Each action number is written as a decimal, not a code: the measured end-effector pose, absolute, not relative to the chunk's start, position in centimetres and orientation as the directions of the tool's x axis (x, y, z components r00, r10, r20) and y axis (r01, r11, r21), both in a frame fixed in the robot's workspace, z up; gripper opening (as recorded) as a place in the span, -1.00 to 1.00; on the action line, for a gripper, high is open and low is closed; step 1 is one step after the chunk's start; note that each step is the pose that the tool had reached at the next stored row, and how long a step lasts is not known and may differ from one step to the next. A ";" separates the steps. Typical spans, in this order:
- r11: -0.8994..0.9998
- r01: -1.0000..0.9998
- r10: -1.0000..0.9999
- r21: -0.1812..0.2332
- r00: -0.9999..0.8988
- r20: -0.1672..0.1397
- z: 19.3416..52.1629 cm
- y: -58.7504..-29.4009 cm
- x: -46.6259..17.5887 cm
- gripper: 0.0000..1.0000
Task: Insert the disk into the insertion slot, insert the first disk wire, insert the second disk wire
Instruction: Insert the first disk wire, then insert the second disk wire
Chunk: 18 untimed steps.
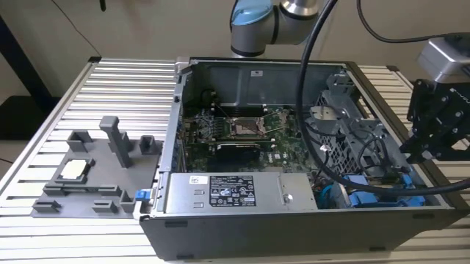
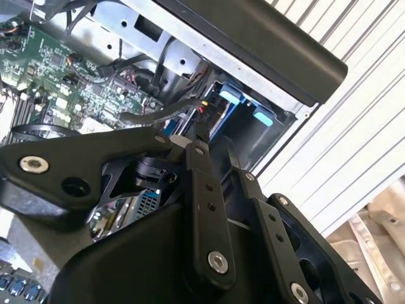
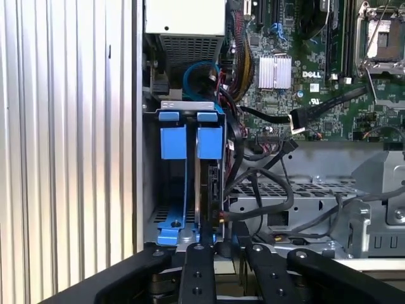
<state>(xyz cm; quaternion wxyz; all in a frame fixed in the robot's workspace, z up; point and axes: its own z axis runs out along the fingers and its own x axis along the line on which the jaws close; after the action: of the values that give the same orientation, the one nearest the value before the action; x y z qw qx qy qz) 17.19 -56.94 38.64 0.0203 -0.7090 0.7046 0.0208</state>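
First wrist view: you're looking along the gripper (image 3: 221, 246) at the disk (image 3: 209, 187). It's prob. home already. It stands on edge inside the insertion slot (image 3: 152, 190), w/ its blue tab (image 3: 210, 138) at the slot's open end, level w/ a second blue tab (image 3: 173, 138) just beside it. That puts the disk in the corner of the computer case (image 1: 294, 231), next to the power supply box (image 1: 231, 192), w/ the perforated cage (image 1: 345, 137) on its other side.

The gripper hovers just beside the disk's exposed edge, where a thin black wire (image 3: 223, 218) ends close to it. It's partly open, but you can't tell if it's pinching that wire, since its own body covers the spot in both wrist views.

In the exterior view the arm reaches in over the case's side wall, pointing almost straight down.

The black cables (image 3: 266, 190) drape over the cage, & one loose plug (image 3: 297, 120) hangs over the circuit board (image 3: 329, 76). By my read, at least one wire isn't connected yet.

The grey parts stand (image 1: 96, 176) sits on the table (image 1: 66, 110) near the edge at the exterior view's left, well apart from the work.
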 end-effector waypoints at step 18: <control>-0.006 -1.000 -0.998 -0.001 0.006 -0.058 38.6 -52.6 15.5 -0.47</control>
<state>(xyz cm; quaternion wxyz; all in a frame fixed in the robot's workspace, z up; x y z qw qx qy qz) 15.47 -52.64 38.62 0.0209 -0.7089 0.7047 0.0202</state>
